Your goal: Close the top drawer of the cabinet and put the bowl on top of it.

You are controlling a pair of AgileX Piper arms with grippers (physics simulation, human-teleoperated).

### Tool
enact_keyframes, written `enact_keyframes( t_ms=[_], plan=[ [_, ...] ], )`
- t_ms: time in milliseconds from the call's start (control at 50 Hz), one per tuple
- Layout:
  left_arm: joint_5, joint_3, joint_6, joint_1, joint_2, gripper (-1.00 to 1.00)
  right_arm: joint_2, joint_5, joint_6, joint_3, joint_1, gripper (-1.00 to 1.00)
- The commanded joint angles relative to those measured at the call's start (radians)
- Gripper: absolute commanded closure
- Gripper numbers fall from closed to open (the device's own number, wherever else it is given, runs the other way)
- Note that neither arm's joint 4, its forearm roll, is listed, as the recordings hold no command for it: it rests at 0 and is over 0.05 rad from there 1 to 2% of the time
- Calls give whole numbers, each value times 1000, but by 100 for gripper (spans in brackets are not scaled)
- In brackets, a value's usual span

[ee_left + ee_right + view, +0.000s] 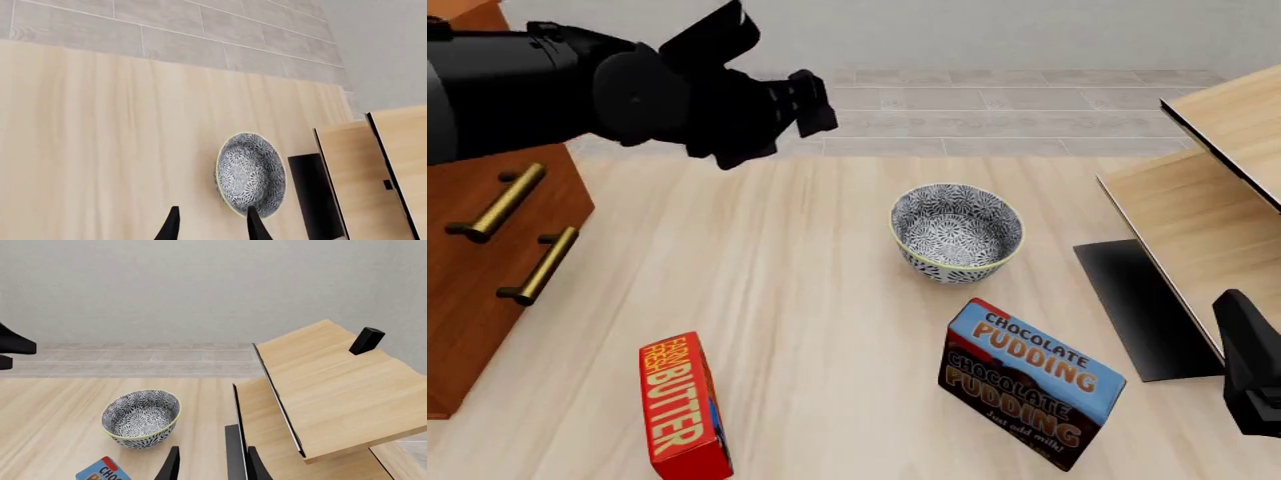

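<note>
Bowl (957,232) clear all round; pudding box (1030,383) near, shelf unit (1201,215) alongside.

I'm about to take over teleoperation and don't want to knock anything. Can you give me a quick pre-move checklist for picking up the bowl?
1. Bowl upright on the table, nothing inside: ok.
2. Left gripper open, holding nothing: ok.
3. Right gripper open, holding nothing: ok.
4. Pudding box apart from the bowl: ok.
5. Top drawer closed: cannot tell, the left arm hides it.
6. Cabinet top free: cannot tell.
</note>
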Motion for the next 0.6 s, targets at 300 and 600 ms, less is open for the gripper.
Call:
enact_keyframes(
  t_ms=[300,600],
  plan=[
    [-88,-7,-32,0,118,-100,-7,6,0,0,0,-100],
    [-147,-8,-53,-3,178,-100,-8,6,0,0,0,-100]
  ],
)
